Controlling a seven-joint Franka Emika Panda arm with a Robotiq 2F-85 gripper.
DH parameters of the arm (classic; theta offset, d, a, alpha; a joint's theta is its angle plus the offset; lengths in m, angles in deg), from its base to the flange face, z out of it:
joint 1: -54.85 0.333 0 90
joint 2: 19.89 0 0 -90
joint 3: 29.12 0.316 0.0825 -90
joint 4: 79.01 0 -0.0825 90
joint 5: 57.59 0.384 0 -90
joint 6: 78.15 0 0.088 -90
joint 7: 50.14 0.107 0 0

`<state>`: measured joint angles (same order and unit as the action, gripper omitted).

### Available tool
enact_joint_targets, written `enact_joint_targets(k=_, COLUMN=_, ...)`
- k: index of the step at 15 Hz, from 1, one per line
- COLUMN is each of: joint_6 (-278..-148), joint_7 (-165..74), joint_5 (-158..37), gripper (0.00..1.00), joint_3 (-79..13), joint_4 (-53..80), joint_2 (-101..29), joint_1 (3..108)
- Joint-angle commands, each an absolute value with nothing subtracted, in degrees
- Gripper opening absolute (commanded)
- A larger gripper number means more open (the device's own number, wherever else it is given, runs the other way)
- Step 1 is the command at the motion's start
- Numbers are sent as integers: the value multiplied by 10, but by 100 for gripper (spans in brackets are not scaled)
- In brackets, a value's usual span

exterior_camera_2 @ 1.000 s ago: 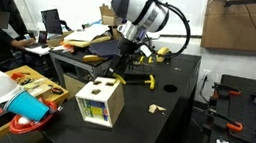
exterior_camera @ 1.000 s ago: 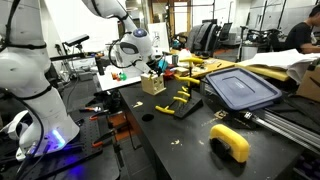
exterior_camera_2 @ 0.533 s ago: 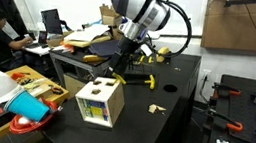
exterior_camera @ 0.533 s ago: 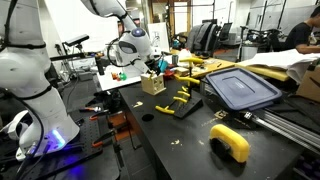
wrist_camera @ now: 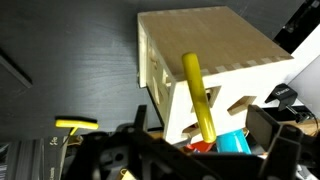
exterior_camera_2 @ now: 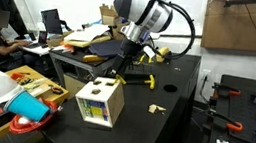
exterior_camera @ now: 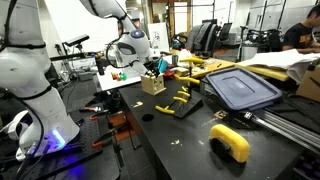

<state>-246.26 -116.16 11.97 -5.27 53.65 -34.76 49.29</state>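
Wrist view: the claw [wrist_camera: 203, 122] is seen spread wide, its two dark fingers [wrist_camera: 268, 135] set well apart at the lower edge of the frame. Between them a yellow rod [wrist_camera: 197, 95] is shown, tilted across the upper edge and the pale front face of a wooden box [wrist_camera: 200, 40], whose side is pierced by shaped cut-outs. Whether the rod is touched by either finger cannot be told; nothing is seen clamped. A blue object [wrist_camera: 232, 143] is found just beside the rod's lower end, and a small yellow piece [wrist_camera: 75, 125] lies on the black surface [wrist_camera: 60, 60] to one side of the box.

In both exterior views the wooden box [exterior_camera_2: 98, 103] [exterior_camera: 153, 84] is shown standing upright on the dark surface near its edge, with the claw [exterior_camera_2: 116, 70] [exterior_camera: 153, 67] held just above it. In an exterior view a yellow-handled tool [exterior_camera_2: 143, 81] lies near the box, and in an exterior view a blue lid [exterior_camera: 240, 88] is placed well apart from it
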Motion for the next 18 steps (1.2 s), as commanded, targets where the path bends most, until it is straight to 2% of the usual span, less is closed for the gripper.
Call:
enact_joint_targets(k=1, joint_6=-2454, joint_7=-1149, joint_5=117, gripper=100, joint_3=-53, joint_4=560, joint_2=-320, joint_1=493)
enact_joint_targets(k=2, joint_6=-2453, joint_7=-1150, joint_5=117, gripper=75, joint_3=-52, joint_4=561, joint_2=-320, joint_1=493)
enact_joint_targets(k=3, joint_6=-2453, joint_7=-1152, joint_5=118, gripper=74, joint_3=-52, joint_4=561, joint_2=-320, joint_1=492)
enact_joint_targets(k=12, joint_6=-2450, joint_7=-1152, joint_5=112, gripper=5, joint_3=-53, joint_4=563, joint_2=-318, joint_1=493)
enact_joint_targets(k=14, joint_6=-2449, joint_7=-1151, joint_5=110, gripper=0, joint_3=-53, joint_4=564, joint_2=-317, joint_1=493)
enact_joint_targets(k=15, joint_6=-2449, joint_7=-1151, joint_5=109, gripper=4, joint_3=-53, joint_4=564, joint_2=-317, joint_1=493)
enact_joint_targets(k=18, joint_6=-2445, joint_7=-1177, joint_5=118, gripper=4, joint_3=-45, joint_4=570, joint_2=-327, joint_1=492)
